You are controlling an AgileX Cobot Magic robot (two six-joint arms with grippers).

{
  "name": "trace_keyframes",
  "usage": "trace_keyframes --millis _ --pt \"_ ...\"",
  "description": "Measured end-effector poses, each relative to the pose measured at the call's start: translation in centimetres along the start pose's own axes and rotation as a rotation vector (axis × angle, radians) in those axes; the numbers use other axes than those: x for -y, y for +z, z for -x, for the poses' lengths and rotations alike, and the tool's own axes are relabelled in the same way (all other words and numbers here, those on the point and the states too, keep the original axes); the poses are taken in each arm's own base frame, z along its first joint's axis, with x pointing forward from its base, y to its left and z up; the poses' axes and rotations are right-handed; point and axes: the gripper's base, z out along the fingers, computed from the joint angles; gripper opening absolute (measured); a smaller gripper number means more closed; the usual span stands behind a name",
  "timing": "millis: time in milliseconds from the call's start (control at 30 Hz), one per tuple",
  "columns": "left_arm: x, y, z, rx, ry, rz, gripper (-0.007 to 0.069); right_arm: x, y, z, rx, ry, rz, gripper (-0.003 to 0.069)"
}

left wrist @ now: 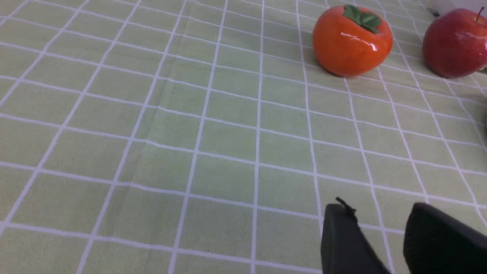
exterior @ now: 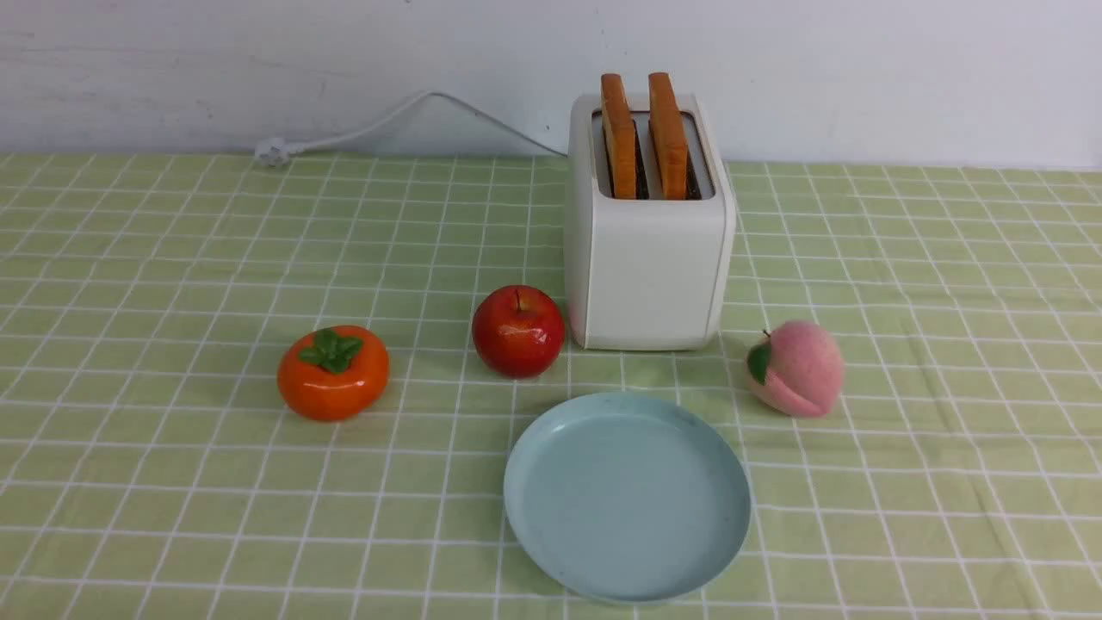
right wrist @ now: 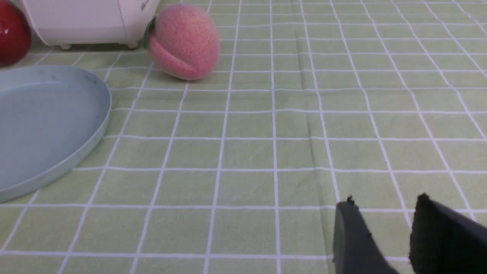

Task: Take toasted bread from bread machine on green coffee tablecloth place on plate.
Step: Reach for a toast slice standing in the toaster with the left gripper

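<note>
Hovering over the cloth [exterior: 172, 482], nearest the viewer, the left gripper [left wrist: 376, 215] and right gripper [right wrist: 384, 207] each hold their jaws partly apart with nothing between them. The plate [exterior: 627, 504] lies just in front of the toaster [exterior: 646, 275]. A persimmon [exterior: 332, 372] sits to the toaster's front-left, a peach [exterior: 794, 368] to its front-right, and an apple [exterior: 517, 331] close beside its front-left corner. Two slices of toast [exterior: 618, 129] stand upright in the toaster's slots, tops protruding. A cord [exterior: 387, 120] trails left from behind the toaster.
</note>
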Motion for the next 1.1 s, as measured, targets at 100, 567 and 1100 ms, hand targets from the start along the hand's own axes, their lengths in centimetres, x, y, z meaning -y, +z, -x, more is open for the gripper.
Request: trace_keyframes --millis 100,567,1100 --pt "0.0 0.0 0.0 0.0 0.0 0.0 0.0238 0.0 0.0 0.0 0.0 0.0 0.0 0.024" --pt "0.0 0.0 0.0 0.0 0.0 0.0 0.0238 0.0 0.0 0.0 0.0 0.0 0.0 0.024" --pt "-0.06 0.0 0.21 0.023 0.035 0.007 0.0238 0.0 0.0 0.0 0.0 0.0 0.0 0.024"
